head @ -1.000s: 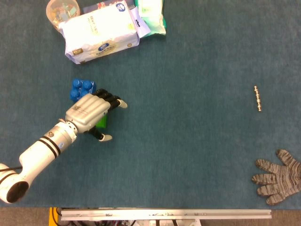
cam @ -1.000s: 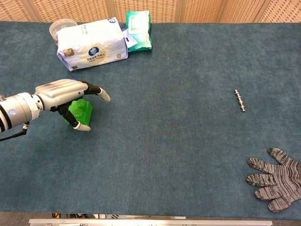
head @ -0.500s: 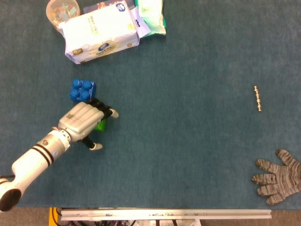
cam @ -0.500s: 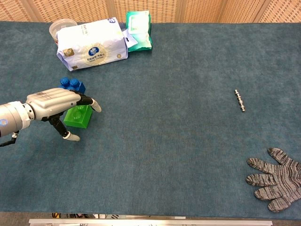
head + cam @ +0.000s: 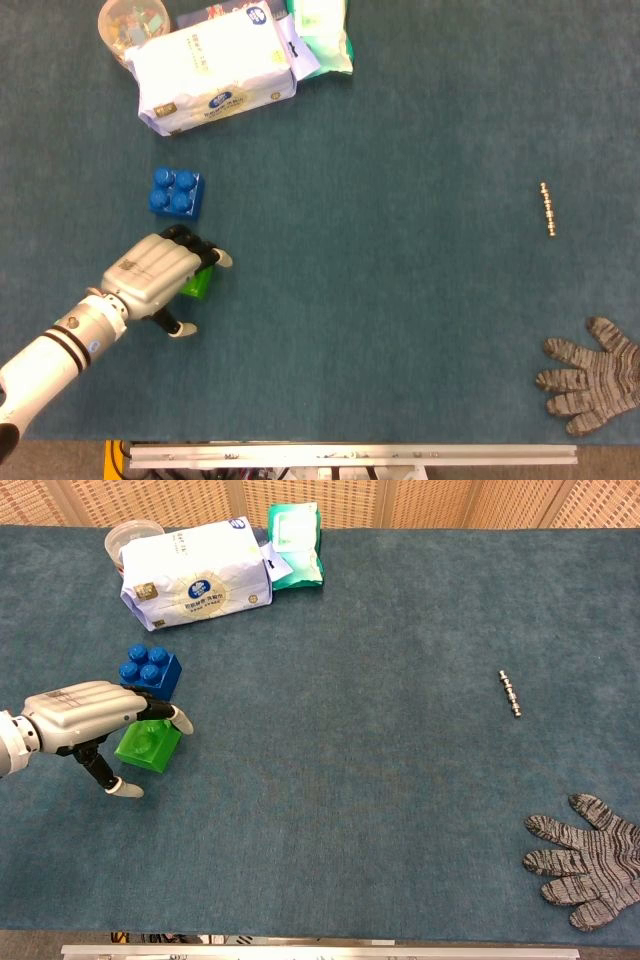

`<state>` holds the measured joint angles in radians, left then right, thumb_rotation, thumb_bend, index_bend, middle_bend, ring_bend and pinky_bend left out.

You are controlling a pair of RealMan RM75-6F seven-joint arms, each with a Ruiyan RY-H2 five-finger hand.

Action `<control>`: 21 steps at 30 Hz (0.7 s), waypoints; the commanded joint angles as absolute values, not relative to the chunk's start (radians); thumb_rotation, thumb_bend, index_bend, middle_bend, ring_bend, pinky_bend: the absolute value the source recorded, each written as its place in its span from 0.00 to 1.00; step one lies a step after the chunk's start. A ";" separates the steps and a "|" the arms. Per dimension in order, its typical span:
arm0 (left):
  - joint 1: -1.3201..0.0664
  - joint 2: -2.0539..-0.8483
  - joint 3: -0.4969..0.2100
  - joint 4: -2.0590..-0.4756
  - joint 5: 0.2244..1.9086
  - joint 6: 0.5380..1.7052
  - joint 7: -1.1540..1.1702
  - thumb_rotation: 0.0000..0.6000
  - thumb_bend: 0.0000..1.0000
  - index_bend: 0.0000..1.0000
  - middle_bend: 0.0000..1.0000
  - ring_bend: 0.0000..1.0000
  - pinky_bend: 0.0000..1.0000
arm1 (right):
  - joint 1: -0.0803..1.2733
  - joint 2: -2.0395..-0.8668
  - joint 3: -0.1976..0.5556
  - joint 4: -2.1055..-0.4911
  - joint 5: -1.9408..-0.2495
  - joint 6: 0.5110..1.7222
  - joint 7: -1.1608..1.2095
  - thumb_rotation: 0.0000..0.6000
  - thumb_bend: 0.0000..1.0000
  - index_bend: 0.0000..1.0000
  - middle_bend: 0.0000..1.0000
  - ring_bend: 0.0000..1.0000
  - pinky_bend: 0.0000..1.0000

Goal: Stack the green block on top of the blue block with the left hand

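The blue block (image 5: 176, 192) (image 5: 150, 670) stands alone on the teal cloth at the left. Just below it lies the green block (image 5: 199, 283) (image 5: 148, 743), tilted a little and partly hidden. My left hand (image 5: 158, 276) (image 5: 82, 709) is over the green block, its fingers (image 5: 160, 709) lying across the block's top. The thumb (image 5: 122, 786) is spread away from the block and touches nothing. The hand is clear of the blue block. My right hand appears in neither view.
A white tissue pack (image 5: 214, 68), a green wipes pack (image 5: 322, 32) and a clear plastic bowl (image 5: 126, 22) lie at the back left. A small metal chain piece (image 5: 547, 209) lies at the right and a grey knit glove (image 5: 592, 374) at the front right.
My left hand has drawn back toward the front left, away from the blue block, which is now fully uncovered. The green block slid along under the fingers. The thumb has spread away from the block.
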<state>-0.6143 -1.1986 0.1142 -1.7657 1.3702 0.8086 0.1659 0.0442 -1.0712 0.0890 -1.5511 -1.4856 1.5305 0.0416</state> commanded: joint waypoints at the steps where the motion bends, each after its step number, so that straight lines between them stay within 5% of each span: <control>1: -0.605 -1.187 0.117 -1.767 1.374 0.822 0.156 1.00 0.13 0.22 0.25 0.20 0.11 | 0.043 -1.071 0.089 -1.552 -1.486 1.532 0.041 1.00 0.23 0.31 0.35 0.23 0.28; 21: -0.546 -1.119 0.162 -1.802 1.397 0.854 0.157 1.00 0.13 0.25 0.27 0.21 0.12 | 0.039 -1.062 0.087 -1.575 -1.498 1.542 0.024 1.00 0.23 0.31 0.35 0.23 0.28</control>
<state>-0.5479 -1.1217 0.1600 -1.7985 1.3949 0.8550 0.1563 0.0391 -1.0624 0.0866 -1.5754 -1.4979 1.5422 0.0237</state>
